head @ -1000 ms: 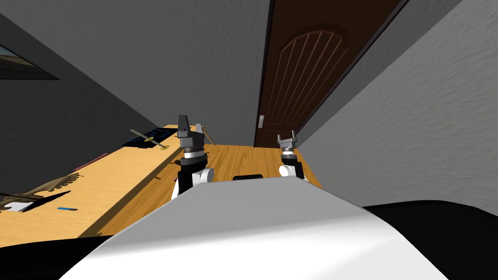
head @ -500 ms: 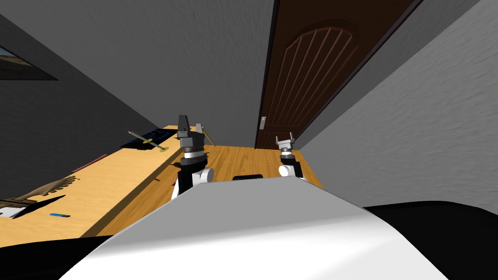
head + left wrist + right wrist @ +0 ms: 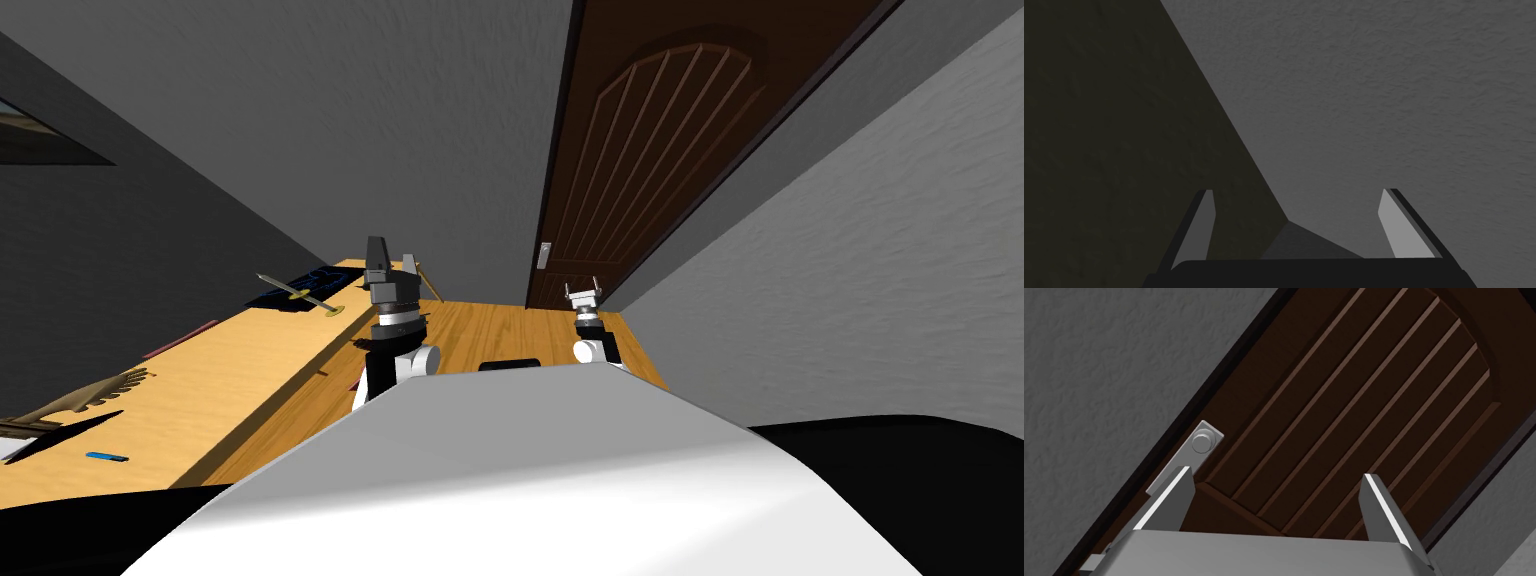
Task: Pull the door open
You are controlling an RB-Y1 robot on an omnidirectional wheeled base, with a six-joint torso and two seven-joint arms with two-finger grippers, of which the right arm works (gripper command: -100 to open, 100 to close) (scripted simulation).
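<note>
Both fingers [image 3: 1174,500] of the right gripper [image 3: 1277,474] stand wide apart and hold nothing; between them shows the ribbed panel of the door [image 3: 1349,413]. It is a dark brown door with an arched field of narrow raised strips, and it sits shut in a dark frame [image 3: 1174,433] within a grey wall [image 3: 1099,363]. On the door's edge next to the frame there is a light grey plate [image 3: 1185,460] with a round knob [image 3: 1203,442]. The knob lies just past the tip of one finger, slightly to the inner side of it, in line with the gap, and the finger does not seem to touch it. From the head view, the right gripper [image 3: 582,291] is raised in front of the lower part of the door [image 3: 650,150], a little to the side of and below the plate [image 3: 543,256]. The left gripper [image 3: 392,250] is raised over the wooden floor [image 3: 480,330], near the end of a long light wooden table [image 3: 200,380], and its fingers [image 3: 1399,230] are also apart and hold nothing. On the table lie a small sword [image 3: 298,293] and a little blue thing [image 3: 106,457].
</note>
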